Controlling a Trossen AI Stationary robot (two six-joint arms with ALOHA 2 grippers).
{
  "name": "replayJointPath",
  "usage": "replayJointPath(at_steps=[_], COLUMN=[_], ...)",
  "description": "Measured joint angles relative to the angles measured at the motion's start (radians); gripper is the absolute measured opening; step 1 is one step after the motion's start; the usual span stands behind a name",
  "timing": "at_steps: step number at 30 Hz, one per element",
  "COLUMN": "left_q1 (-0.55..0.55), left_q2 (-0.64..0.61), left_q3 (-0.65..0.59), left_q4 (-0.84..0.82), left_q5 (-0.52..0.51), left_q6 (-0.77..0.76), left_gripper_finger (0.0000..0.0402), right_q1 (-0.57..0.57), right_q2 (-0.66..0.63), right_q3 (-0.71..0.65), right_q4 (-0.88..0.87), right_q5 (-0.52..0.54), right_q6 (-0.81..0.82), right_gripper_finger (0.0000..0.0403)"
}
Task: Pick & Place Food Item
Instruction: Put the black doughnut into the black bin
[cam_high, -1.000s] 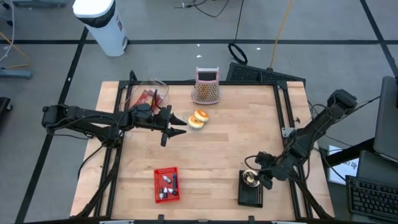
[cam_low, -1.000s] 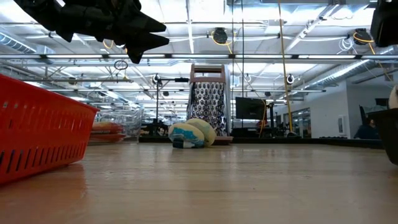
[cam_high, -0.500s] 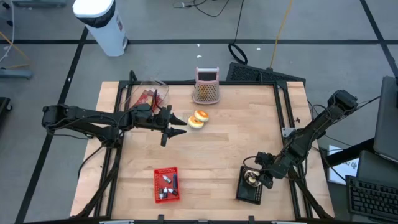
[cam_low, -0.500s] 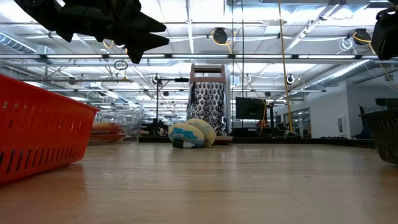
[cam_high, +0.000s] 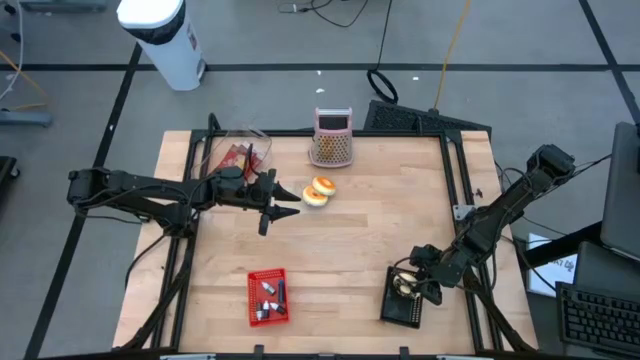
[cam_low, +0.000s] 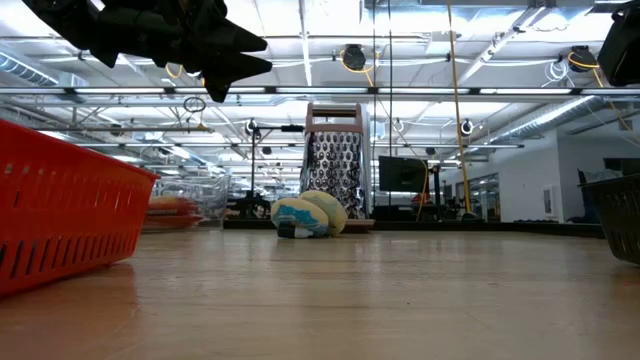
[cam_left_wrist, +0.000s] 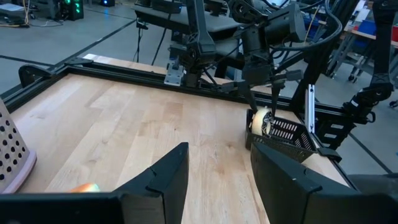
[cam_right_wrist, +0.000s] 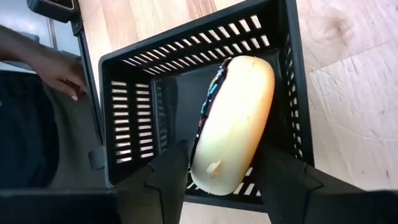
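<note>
The right end effector (cam_right_wrist: 217, 177) hangs just above the black basket (cam_right_wrist: 134, 93) at the surface's (cam_high: 360, 230) near right corner, its fingers spread apart on either side of the donut (cam_right_wrist: 233, 121). The donut stands on edge inside the basket, its long axis running away from the fingers toward the basket's far wall, tilted slightly. The left end effector (cam_high: 285, 203), fingers apart and holding nothing, hovers beside two more donuts (cam_high: 319, 190) near the grater (cam_high: 331, 137).
</note>
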Motion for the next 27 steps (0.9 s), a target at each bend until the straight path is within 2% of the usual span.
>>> replayJointPath(at_steps=[10, 19, 27], left_q1=[0.000, 0.000, 0.000], left_q2=[0.000, 0.000, 0.000], left_q3=[0.000, 0.000, 0.000], left_q4=[0.000, 0.000, 0.000], left_q5=[0.000, 0.000, 0.000], left_q6=[0.000, 0.000, 0.000], left_gripper_finger=[0.0175, 0.0175, 0.0175], right_q1=[-0.034, -0.088, -0.147], right_q2=[-0.004, -0.061, -0.074], right_q3=[0.000, 0.000, 0.000], right_q4=[-0.008, -0.009, -0.046], right_q5=[-0.006, -0.077, 0.069], right_q6=[-0.015, -0.055, -0.229], right_gripper_finger=[0.0161, 0.0160, 0.0160])
